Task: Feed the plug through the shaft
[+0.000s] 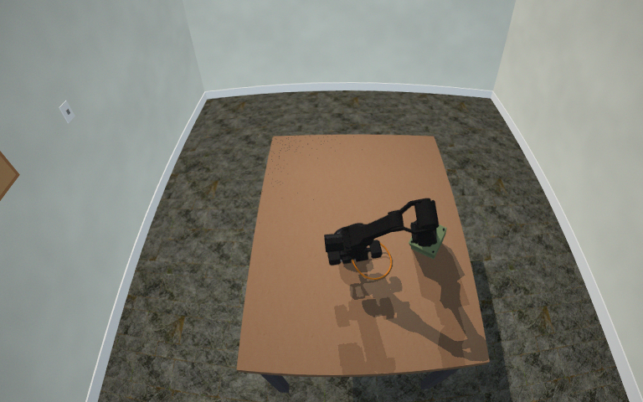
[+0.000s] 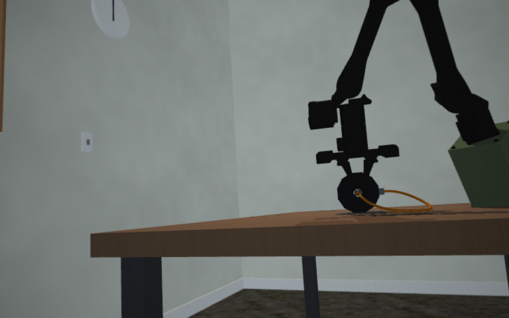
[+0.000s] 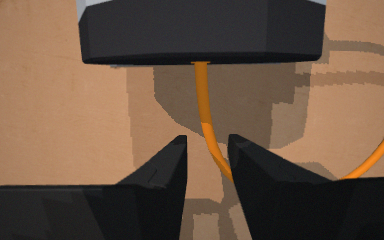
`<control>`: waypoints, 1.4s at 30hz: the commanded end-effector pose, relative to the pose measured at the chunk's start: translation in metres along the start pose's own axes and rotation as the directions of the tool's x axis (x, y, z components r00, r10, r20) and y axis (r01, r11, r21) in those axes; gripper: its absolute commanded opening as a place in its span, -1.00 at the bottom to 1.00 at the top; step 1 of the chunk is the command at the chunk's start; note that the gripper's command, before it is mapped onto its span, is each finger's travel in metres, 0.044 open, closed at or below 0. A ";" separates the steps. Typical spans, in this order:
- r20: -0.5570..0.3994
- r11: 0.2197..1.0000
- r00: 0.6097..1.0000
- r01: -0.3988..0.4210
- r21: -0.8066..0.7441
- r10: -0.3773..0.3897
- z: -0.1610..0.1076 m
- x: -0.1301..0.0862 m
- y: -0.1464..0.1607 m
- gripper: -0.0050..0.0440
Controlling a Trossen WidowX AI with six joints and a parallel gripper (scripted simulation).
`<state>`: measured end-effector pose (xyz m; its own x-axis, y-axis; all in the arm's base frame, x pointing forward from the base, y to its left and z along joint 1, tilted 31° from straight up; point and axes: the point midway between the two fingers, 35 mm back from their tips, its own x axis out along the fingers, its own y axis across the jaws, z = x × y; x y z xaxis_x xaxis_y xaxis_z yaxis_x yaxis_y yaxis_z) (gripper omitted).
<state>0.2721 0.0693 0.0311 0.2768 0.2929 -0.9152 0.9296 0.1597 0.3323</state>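
Observation:
The black round motor (image 2: 357, 192) lies on its side on the brown table, and it fills the top of the wrist view (image 3: 200, 30). An orange cable (image 2: 405, 205) comes out of the hole in its near face, loops over the table and runs back to a small grey piece (image 2: 380, 191) on the motor's side. My gripper (image 2: 358, 173) points down just above the motor. In the wrist view its fingers stand a little apart with the cable (image 3: 205, 110) passing between them, and neither finger presses on it. I cannot make out the plug itself.
The arm's green base block (image 1: 428, 241) stands close to the right of the motor, near the table's right edge. The cable loop (image 1: 379, 272) lies between the base and the gripper.

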 end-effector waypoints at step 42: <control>0.011 1.000 1.000 -0.016 0.004 0.016 0.014 0.015 0.002 -0.74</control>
<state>0.2817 0.0608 0.0143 0.2940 0.2849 -0.9123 0.9261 0.1510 0.3456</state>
